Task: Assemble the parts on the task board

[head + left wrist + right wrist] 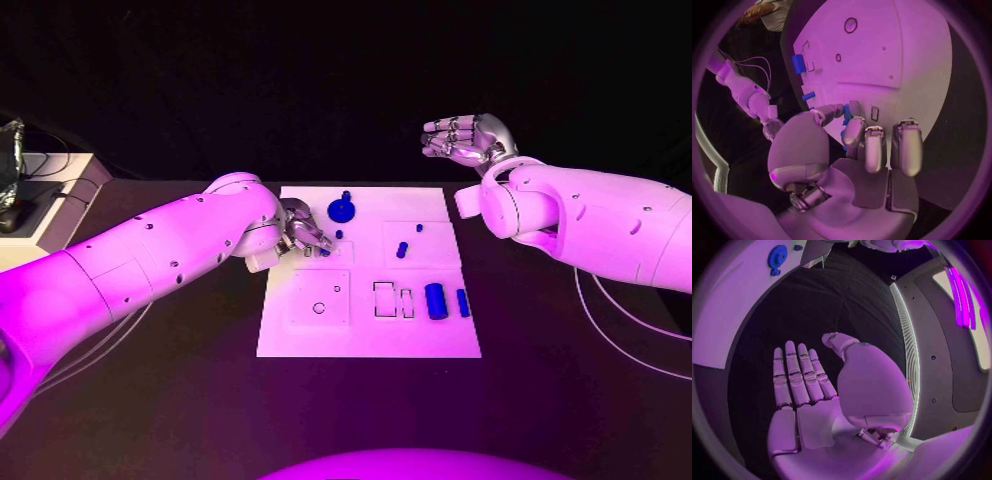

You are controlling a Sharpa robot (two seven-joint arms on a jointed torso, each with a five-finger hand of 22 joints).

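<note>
Left hand (299,228) pinching small blue peg (846,114) over white task board (310,335) — aligning squarely before pressing. Right hand (464,139) hovering clear, fingers extended, empty.

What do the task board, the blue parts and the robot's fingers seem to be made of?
Task board: probably plastic or painted sheet, matt white, flat with shallow outlined recesses.
Blue parts, for example the round part and the cylinder: likely moulded plastic, even colour, no shine.
Fingers of the left hand: seemingly polished metal, silvery with soft reflections.
</note>
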